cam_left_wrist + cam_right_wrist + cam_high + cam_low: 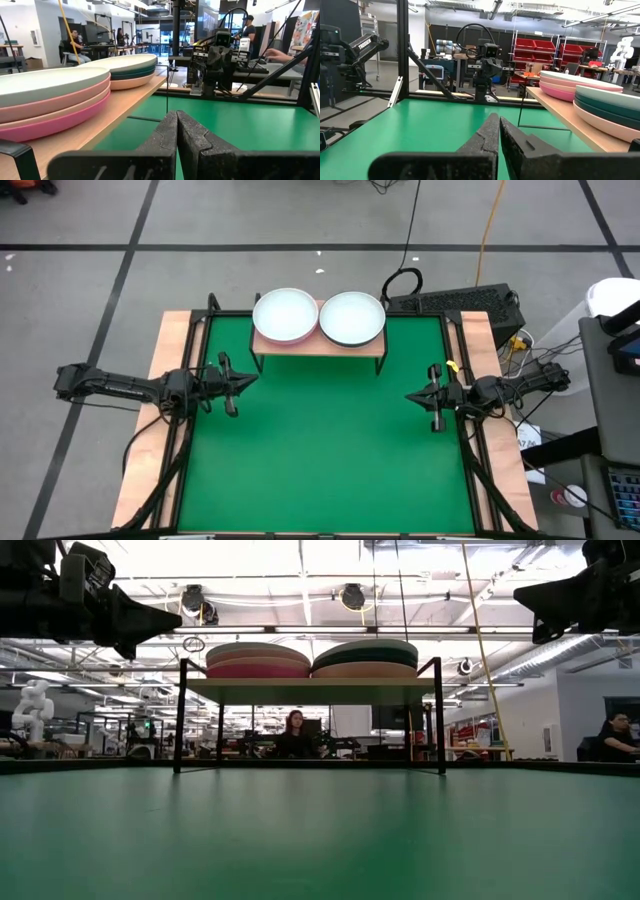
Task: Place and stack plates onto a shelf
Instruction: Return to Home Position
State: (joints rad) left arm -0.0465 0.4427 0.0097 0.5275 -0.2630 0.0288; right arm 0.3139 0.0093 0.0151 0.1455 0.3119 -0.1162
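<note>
Two stacks of plates sit on the shelf (318, 343), a light wooden board on thin black legs at the table's far edge. The left stack (285, 314) has a pale mint-white plate on top of salmon and pink ones (55, 102). The right stack (352, 317) shows pale mint-white over dark teal and salmon (607, 107). My left gripper (250, 381) hovers shut over the mat's left side, near the shelf's left leg. My right gripper (412, 396) hovers shut over the mat's right side. Neither touches anything.
Green mat (330, 450) covers the table between the arms, with wooden borders (150, 440) left and right. A keyboard (460, 302) and cables lie beyond the near right corner. People sit at desks in the room behind (295, 735).
</note>
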